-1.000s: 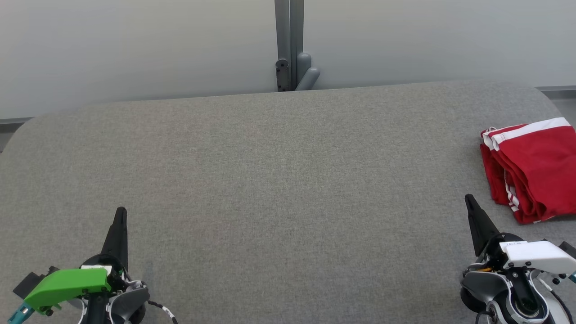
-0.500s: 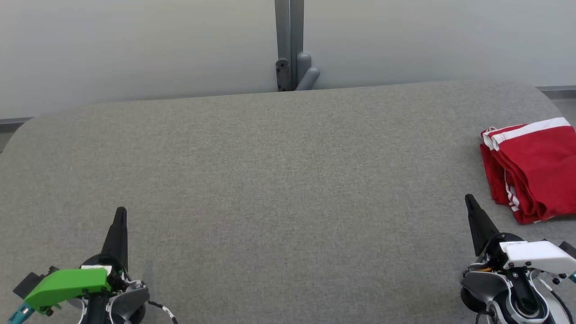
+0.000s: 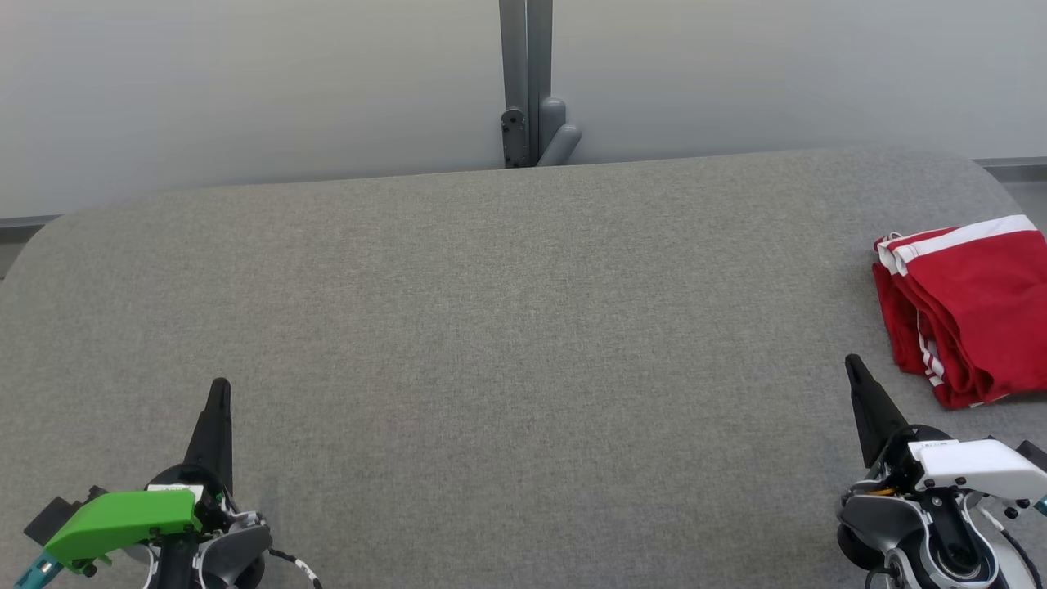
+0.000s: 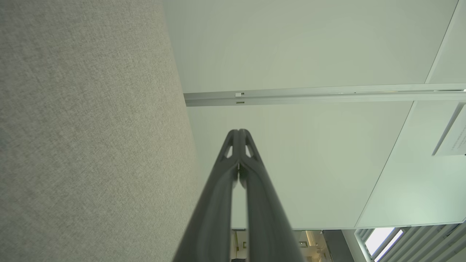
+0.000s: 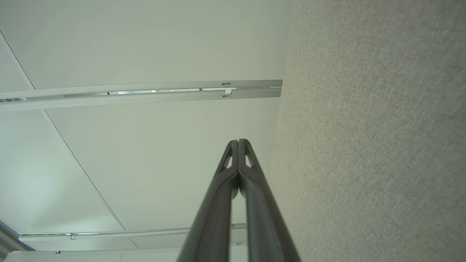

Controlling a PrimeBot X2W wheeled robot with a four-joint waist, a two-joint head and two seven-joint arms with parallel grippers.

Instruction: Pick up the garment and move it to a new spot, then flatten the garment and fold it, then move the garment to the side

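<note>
The big grey fabric-covered worktop (image 3: 523, 327) takes up most of the head view. The garment (image 3: 973, 311) sits way over at its right edge, partly cut off by the frame. It's red with white stripes, lying in a loose folded bundle. Looks like sporty shorts or pants, but I can't say for sure.

My guess on handling: light, soft, totally floppy, maybe a bit slick, nothing to break. It'll probably sag and come unfolded the second it's lifted. So I'd pinch through a thick part, like the white-banded edge at the far side or a corner of the whole stack, not one loose layer.

The right end effector (image 3: 851, 360) is near the bundle, just short of its near corner, closed right up and holding nothing. The left end effector (image 3: 219, 383) is well apart on the other side, same deal: pinched tight, empty.
</note>
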